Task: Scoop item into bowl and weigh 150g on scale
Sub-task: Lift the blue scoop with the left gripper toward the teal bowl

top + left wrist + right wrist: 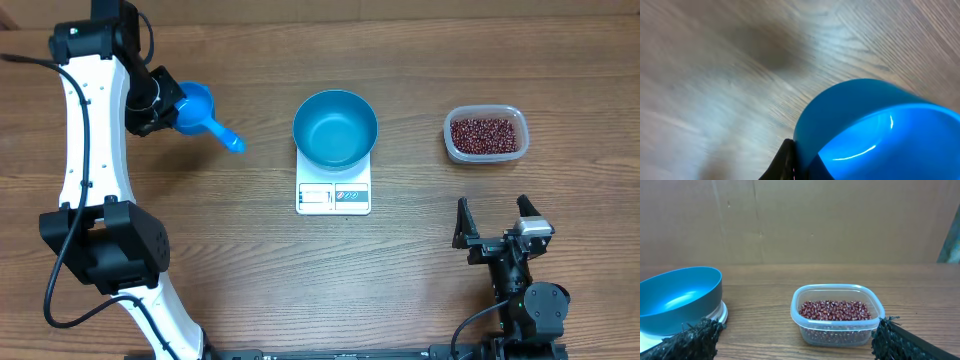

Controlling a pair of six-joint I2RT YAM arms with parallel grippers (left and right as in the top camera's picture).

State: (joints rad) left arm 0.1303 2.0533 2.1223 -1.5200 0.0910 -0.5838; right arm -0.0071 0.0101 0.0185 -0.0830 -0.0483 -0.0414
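The bright blue bowl (335, 128) (680, 300) stands empty on the white scale (333, 196) (720, 315) at the table's middle. Dark red-brown beans (485, 135) (835, 310) fill a clear tub (484, 155) (837, 330) to the right of it. At the far left, my left gripper (165, 108) (799, 167) is shut on the rim of a small blue handled scoop (200, 112) (880, 130), which hangs over the wood with its handle pointing right. My right gripper (493, 215) (795, 340) stands open near the front right, facing the tub, nothing between its fingers (690, 340).
The left arm's white links (90, 150) run down the left side of the table. A brown cardboard wall (800, 220) stands behind the table's far edge. Bare wood lies between scoop and scale.
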